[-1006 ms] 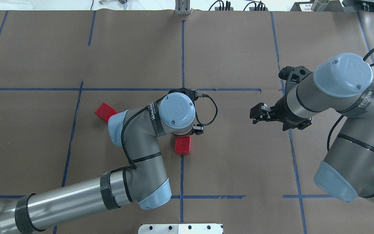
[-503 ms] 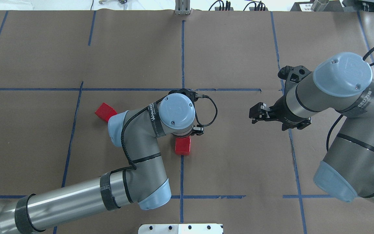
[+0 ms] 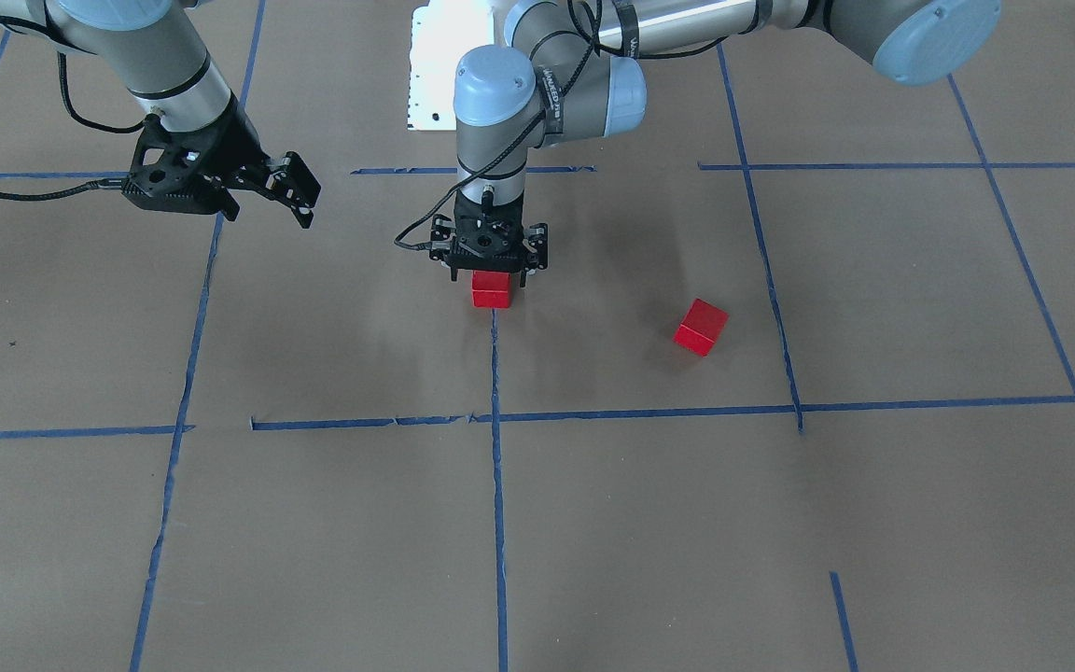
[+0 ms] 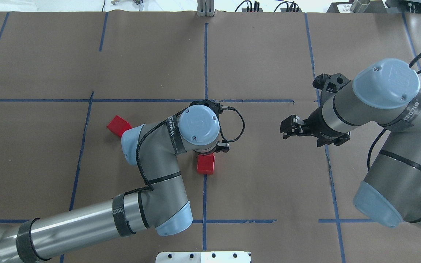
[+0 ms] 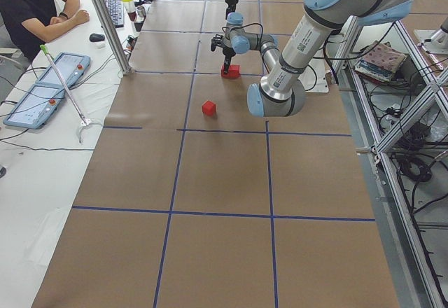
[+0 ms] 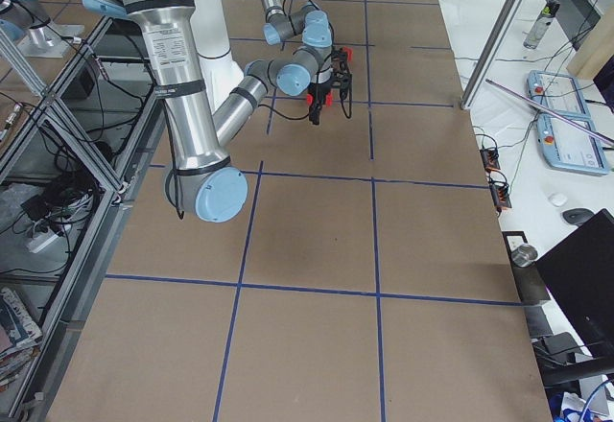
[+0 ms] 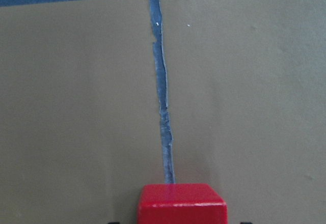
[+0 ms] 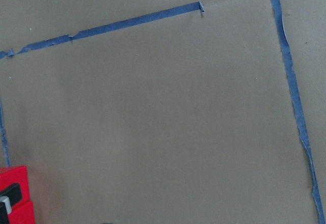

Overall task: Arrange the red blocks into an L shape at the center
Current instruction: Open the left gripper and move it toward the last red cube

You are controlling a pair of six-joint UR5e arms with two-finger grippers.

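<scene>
exterior front-facing: left gripper (image 3: 491, 275) straddles the center block (image 3: 491, 293), jaws apart; right gripper (image 3: 306, 201) hangs parted. i judge this one placed; next, the stray block (image 3: 701, 327) must sit flush beside it.

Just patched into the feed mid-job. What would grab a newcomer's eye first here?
The left pincer stands out first, planted straight down over a red block at the table's centre, right on the blue tape line. A second red block lies loose and skewed farther toward the robot's left. On the other side, the right pincer hangs open above the table, holding nothing.
</scene>
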